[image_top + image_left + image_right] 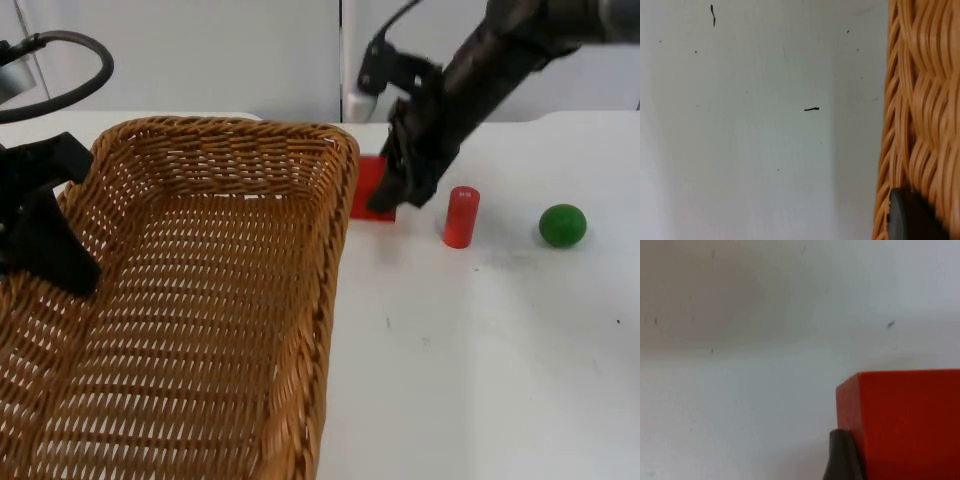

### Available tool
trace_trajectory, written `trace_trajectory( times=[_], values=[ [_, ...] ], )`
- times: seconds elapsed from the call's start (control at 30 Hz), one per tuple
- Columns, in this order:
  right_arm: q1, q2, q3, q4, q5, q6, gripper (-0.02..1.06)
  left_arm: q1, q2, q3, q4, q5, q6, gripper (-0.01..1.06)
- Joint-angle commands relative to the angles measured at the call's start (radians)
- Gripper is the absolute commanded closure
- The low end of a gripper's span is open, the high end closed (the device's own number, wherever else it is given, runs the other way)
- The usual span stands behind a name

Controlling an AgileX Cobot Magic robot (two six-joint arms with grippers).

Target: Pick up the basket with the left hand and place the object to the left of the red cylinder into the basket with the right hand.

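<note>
Left gripper (45, 245) clenched on wicker basket (210, 300) at its 9 o'clock rim. Right gripper (385, 200) down on red block (368, 185), grasping it on white counter (480, 350); red cylinder (461, 216) just beside at block's 3 o'clock, green ball (562, 225) further out

Green ball (562, 225) sits on white table (500, 340), right side, near grey partition wall (200, 50). Small dark specks dot table surface. Ball alone, touching nothing.
</note>
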Motion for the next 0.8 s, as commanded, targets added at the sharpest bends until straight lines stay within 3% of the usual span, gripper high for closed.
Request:
trace_trajectory(
  times=[0.0, 0.33, 0.77],
  values=[
    [0.003, -0.082, -0.007, 0.007, 0.042, 0.006, 1.05, 0.001, -0.011, -0.009, -0.027, 0.017, 0.000, 1.05],
    [0.003, -0.242, -0.007, 0.000, 0.137, 0.179, 1.05, 0.001, -0.011, -0.009, -0.026, 0.010, 0.004, 1.05],
    [0.012, -0.418, -0.007, -0.160, 0.325, 0.423, 1.05, 0.001, -0.011, -0.009, 0.003, 0.006, 0.004, 1.05]
  ],
)
